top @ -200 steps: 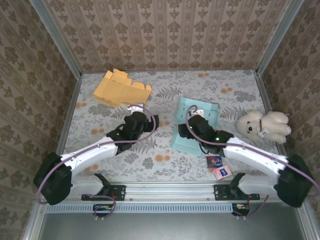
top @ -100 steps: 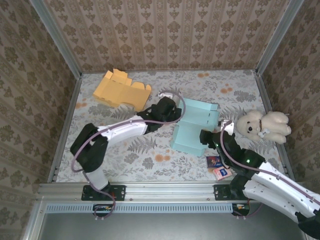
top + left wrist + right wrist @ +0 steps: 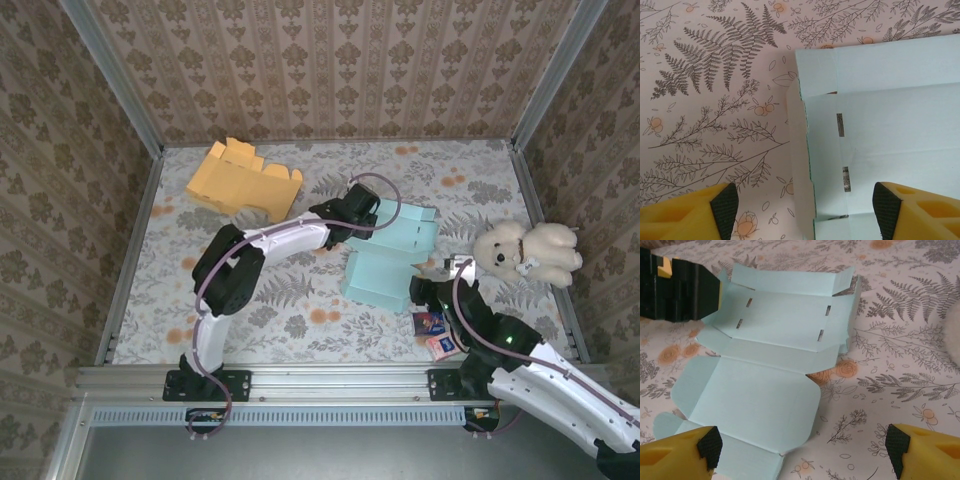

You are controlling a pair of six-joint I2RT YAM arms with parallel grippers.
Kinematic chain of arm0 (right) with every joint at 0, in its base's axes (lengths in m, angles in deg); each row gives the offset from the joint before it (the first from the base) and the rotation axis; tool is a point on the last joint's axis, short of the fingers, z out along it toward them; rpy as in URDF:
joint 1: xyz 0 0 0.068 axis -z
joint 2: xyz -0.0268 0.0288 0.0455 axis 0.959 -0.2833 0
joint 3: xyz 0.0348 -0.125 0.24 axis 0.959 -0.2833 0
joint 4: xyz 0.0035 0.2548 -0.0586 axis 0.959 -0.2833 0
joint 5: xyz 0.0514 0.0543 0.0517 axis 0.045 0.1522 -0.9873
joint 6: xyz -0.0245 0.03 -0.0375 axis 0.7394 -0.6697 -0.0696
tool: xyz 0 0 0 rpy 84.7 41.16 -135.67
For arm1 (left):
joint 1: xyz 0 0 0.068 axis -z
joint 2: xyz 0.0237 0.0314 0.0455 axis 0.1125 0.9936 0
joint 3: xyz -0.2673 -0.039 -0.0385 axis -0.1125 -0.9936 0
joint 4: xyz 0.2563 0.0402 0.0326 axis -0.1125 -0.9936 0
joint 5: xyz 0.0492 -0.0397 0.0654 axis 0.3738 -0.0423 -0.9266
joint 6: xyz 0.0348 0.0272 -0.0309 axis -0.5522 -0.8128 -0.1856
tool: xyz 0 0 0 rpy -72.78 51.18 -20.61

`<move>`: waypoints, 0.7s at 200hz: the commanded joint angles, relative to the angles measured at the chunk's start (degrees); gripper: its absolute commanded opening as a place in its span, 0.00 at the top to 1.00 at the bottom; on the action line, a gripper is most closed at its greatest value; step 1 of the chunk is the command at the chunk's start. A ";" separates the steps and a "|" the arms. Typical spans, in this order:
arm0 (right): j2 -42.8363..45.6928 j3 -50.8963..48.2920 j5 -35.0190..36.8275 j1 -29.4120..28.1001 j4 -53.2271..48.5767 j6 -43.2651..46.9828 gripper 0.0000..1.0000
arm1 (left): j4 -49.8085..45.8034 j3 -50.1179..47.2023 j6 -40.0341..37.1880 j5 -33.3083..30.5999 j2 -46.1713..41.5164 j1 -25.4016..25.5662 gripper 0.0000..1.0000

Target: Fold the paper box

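Note:
The light blue paper box (image 3: 392,252) lies unfolded on the table with its far end partly creased up. My left gripper (image 3: 366,220) hovers over the box's far left edge. In the left wrist view the box (image 3: 890,125) has a narrow side flap (image 3: 799,165) standing up, and my left gripper (image 3: 806,210) is open astride that flap without touching it. My right gripper (image 3: 425,291) sits by the box's near right corner. In the right wrist view it (image 3: 802,447) is open, with the box's rounded lid panel (image 3: 755,400) lying in front of and partly between its fingers, untouched.
An orange unfolded box (image 3: 240,180) lies at the back left. A white teddy bear (image 3: 528,250) sits at the right. Small cards (image 3: 437,335) lie beside the right arm. Patterned walls close in the table on three sides.
My left arm has reached right and away onto the blue box's far left edge, its jaws narrowing somewhat. My right arm has drawn back off the box toward the near right.

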 commanded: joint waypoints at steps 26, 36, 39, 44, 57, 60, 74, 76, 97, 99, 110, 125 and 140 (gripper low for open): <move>0.86 -0.93 -1.88 0.24 0.90 -0.33 0.12 | -1.00 2.44 -1.37 1.29 2.49 -2.03 0.39; 0.86 -0.93 -2.31 0.23 0.97 -0.46 0.12 | -0.99 2.69 -1.49 1.57 3.26 -1.98 0.41; 0.86 -0.93 -2.44 0.20 0.91 -0.53 0.12 | -0.96 2.71 -1.55 1.57 3.38 -1.95 0.42; 0.86 -1.00 -2.65 0.24 0.95 -0.63 0.12 | -0.99 2.84 -1.53 1.62 3.70 -1.98 0.43; 0.86 -1.00 -3.07 0.21 0.90 -0.71 0.12 | -0.92 3.18 -1.38 1.62 4.30 -2.02 0.47; 0.86 -0.99 -3.15 0.26 0.90 -0.76 0.12 | -0.91 3.31 -1.32 1.58 4.36 -2.03 0.48; 0.86 -0.93 -3.37 0.20 0.91 -0.72 0.12 | -0.52 3.29 -1.24 1.58 4.46 -2.03 0.53; 0.86 -0.93 -3.48 0.20 0.94 -0.72 0.12 | -0.48 3.33 -1.18 1.61 4.46 -2.01 0.54; 0.86 -0.84 -3.73 0.20 0.83 -0.72 0.12 | 0.06 3.17 -0.48 1.53 4.63 -2.11 0.63; 0.86 -0.91 -3.72 0.20 0.84 -0.72 0.12 | 0.06 3.17 -0.40 1.60 4.64 -2.09 0.64; 0.95 -0.84 -3.84 0.20 0.74 -0.72 0.12 | 0.32 3.09 -0.10 1.73 4.68 -2.16 0.69; 1.03 -0.84 -3.95 0.21 0.77 -0.85 0.12 | 0.67 2.99 -0.01 2.16 4.82 -2.20 0.83; 1.04 -0.84 -4.05 0.20 0.72 -0.88 0.12 | 0.75 2.94 0.16 2.51 4.53 -2.29 1.00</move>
